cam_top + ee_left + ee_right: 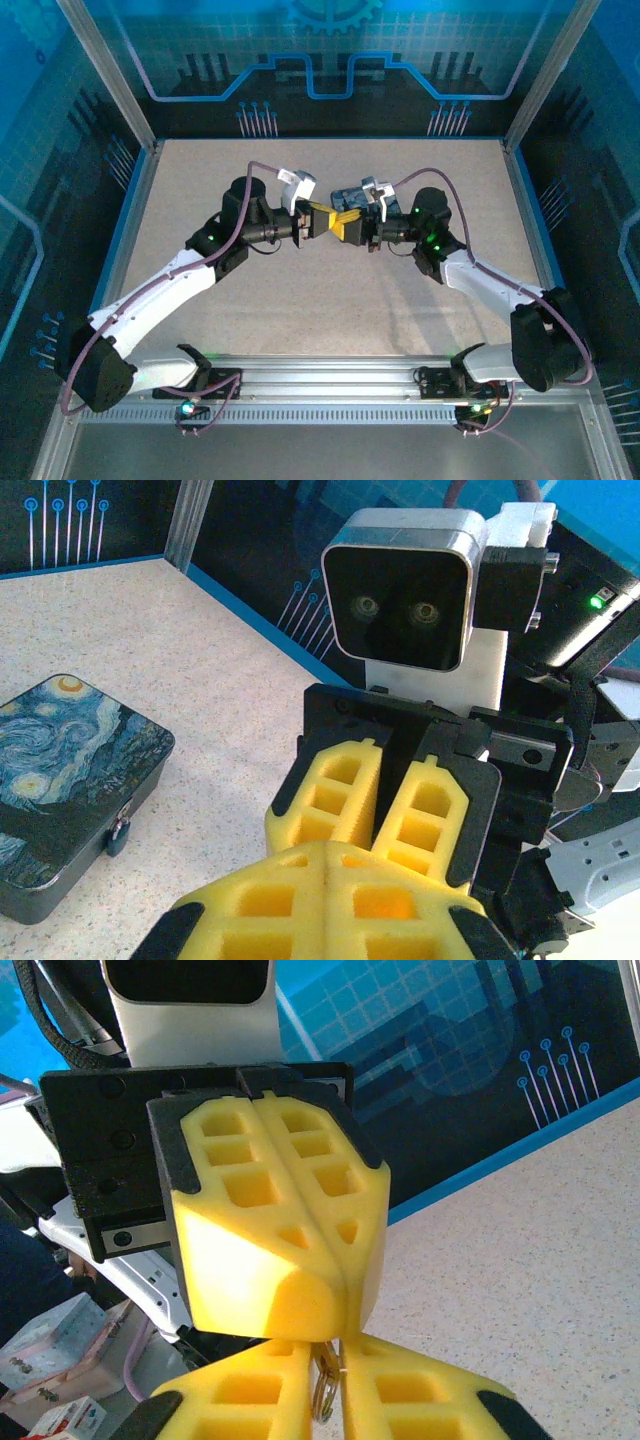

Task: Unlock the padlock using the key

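Pincers meet tip to tip above the table. The left pincer: yellow fingers pressed together; whether it nips anything cannot be told. The right pincer: fingers closed on the key, its metal ring showing in the seam. The padlock: well aside of both pincers, hanging at the front wall of the blue tin.

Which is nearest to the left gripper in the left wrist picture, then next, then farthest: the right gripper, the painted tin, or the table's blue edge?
From the left gripper:
1. Right gripper, straight ahead, tip to tip with it.
2. Painted tin, down to the left on the table, with the padlock on its side.
3. Table's blue edge, beyond the tin, by the wall.
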Action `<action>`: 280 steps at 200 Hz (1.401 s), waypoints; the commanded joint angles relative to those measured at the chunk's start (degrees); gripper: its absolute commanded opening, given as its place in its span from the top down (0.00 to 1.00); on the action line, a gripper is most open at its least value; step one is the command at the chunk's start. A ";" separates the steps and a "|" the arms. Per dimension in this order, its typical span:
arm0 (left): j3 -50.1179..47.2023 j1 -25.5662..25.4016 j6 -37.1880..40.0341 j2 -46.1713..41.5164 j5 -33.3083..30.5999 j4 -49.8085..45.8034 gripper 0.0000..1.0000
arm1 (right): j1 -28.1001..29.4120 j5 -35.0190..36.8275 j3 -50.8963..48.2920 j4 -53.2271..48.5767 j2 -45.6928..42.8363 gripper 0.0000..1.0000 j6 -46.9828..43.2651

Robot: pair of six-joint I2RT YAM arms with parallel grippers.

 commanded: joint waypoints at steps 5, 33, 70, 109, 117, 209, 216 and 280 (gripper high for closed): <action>0.25 0.06 -0.54 -0.10 0.95 2.00 1.00 | 0.79 0.07 1.05 0.45 0.30 0.89 -0.27; 0.25 0.10 -0.47 -0.09 0.46 2.40 1.00 | 0.82 -0.08 0.58 -0.02 0.05 0.92 -0.42; 0.25 0.12 -0.35 -0.02 -0.28 2.55 1.00 | 0.83 -0.01 0.37 -2.44 -0.42 0.97 -1.46; 0.69 0.12 -0.16 -0.07 -1.51 2.32 0.93 | 0.80 0.28 0.72 -6.59 -1.12 0.98 -3.48; 0.86 0.06 -0.15 -0.10 -2.00 2.14 0.86 | 0.85 0.45 0.73 -7.73 -1.38 0.98 -4.05; 1.13 2.47 -2.63 -0.15 -13.48 -3.06 0.34 | -3.94 7.80 -0.59 -30.80 -9.82 0.99 -15.04; 1.05 2.52 -2.54 0.22 -14.03 -3.52 0.29 | -4.83 8.76 -0.96 -32.64 -10.84 0.98 -15.72; 5.88 2.14 -0.78 9.28 -15.83 -8.68 0.05 | -11.86 29.92 0.09 -56.63 -18.64 0.98 -21.63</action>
